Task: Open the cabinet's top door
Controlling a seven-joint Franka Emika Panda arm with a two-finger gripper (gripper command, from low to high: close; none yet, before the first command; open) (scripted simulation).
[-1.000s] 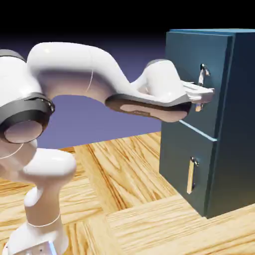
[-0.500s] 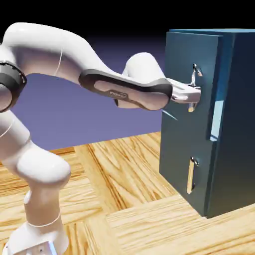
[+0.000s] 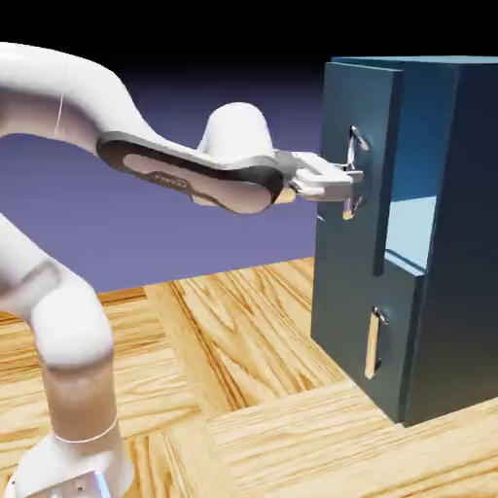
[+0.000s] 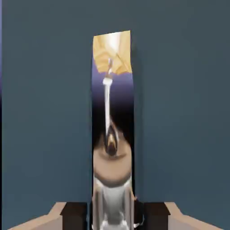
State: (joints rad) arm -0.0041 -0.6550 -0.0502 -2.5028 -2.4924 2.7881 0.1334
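The arm [image 3: 175,170] is stretched level toward the cabinet [image 3: 457,243]; the gripper [image 3: 348,179] is clamped on the handle [image 3: 356,175] of the part-open top door [image 3: 355,175].

This is looking like a rendered simulation stage rather than a lived-in room. A glossy white jointed robot arm [image 3: 185,175] is standing at the near left on a pale wood-grain parquet tabletop [image 3: 243,389]. Behind it, a plain blue-violet backdrop [image 3: 214,233] is fading into black. At the right, a tall dark teal-blue box cabinet [image 3: 457,243] is sitting alone.
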